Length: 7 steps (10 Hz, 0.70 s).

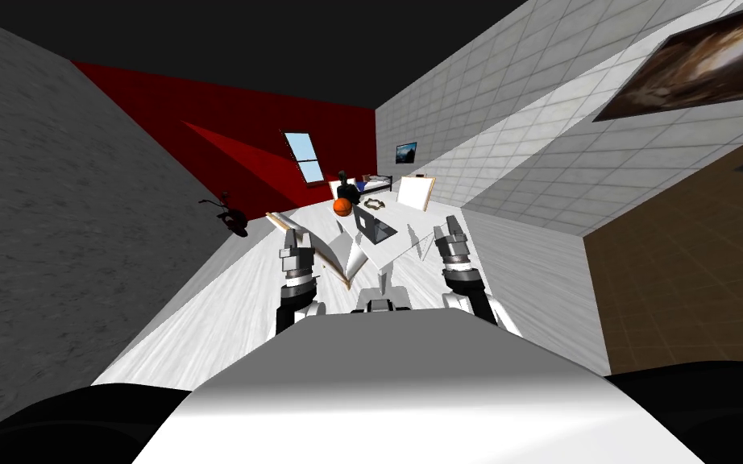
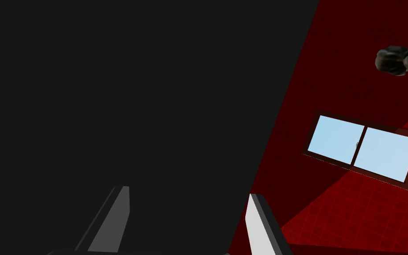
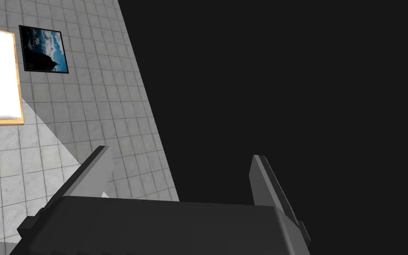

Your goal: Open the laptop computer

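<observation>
**Left gripper** (image 1: 292, 239): held up ahead of the torso on the left, over the pale, plank-grained floor (image 1: 225, 306). In the left wrist view its two thin, flat, blade-like fingers (image 2: 112, 221) stand spread wide apart with nothing between them.

**Desk** (image 1: 398, 248): a smooth, white, flat-topped desk standing ahead, between the two arms. Items on it, left to right:
- a glossy orange round ball (image 1: 342, 207), towards the far edge
- a dark grey, matt, thin slab-shaped laptop (image 1: 374, 226), on the nearer part of the top
- a brown, lumpy ring (image 1: 375, 205), just behind the laptop
- a white rectangular board (image 1: 416, 193) in a tan wooden frame, upright at the far right end

**Laptop position**: on the desk top, forward of both grippers and roughly midway between them, touching neither. One dark panel appears to stand up from a flat base, though the angle cannot be read.

**Right gripper** (image 1: 451, 226): held up on the right, near the desk's right edge and apart from the laptop. In the right wrist view its light grey fingers (image 3: 90, 172) rise from a dark, boxy body, spread apart and empty.
</observation>
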Motion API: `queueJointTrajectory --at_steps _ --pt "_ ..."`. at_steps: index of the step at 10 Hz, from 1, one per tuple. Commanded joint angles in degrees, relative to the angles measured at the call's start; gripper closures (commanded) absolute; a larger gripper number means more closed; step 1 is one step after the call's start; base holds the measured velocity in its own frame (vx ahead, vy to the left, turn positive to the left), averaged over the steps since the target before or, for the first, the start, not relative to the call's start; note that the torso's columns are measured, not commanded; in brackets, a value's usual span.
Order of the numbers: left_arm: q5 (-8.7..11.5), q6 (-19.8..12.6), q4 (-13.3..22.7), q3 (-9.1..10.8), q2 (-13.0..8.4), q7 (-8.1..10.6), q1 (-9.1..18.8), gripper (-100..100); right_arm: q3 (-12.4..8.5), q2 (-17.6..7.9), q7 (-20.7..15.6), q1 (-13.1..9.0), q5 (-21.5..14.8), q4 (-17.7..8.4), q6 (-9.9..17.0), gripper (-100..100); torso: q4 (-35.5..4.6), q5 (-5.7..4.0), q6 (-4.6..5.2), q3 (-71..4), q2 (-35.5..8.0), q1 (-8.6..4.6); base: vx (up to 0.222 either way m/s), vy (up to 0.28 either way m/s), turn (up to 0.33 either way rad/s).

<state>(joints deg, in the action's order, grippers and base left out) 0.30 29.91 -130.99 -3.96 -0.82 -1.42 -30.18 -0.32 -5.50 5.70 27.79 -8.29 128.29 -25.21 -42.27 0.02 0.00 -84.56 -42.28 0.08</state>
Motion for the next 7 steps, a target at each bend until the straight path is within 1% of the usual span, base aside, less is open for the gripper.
queueJointTrajectory --at_steps 1,4,7 --pt "0.00 0.00 0.00 0.00 0.00 0.00 0.00 0 -0.82 -4.17 -2.14 -0.52 -2.89 -1.74 0.49 -100 -0.01 0.00 0.00 -0.01 0.00 0.00 0.009 0.078 0.025" --pt "0.00 0.00 0.00 0.00 0.00 0.00 0.00 0 -2.27 -8.28 -5.15 -1.34 -7.28 -3.90 1.56 -100 -0.01 -0.01 0.00 -0.02 0.01 -0.02 0.011 0.092 0.022" --pt "0.00 0.00 0.00 0.00 0.00 0.00 0.00 0 -4.00 -11.63 -8.70 -2.28 -12.33 -6.31 2.80 -100 -0.02 -0.01 0.00 -0.01 0.00 -0.05 0.013 0.112 0.021"
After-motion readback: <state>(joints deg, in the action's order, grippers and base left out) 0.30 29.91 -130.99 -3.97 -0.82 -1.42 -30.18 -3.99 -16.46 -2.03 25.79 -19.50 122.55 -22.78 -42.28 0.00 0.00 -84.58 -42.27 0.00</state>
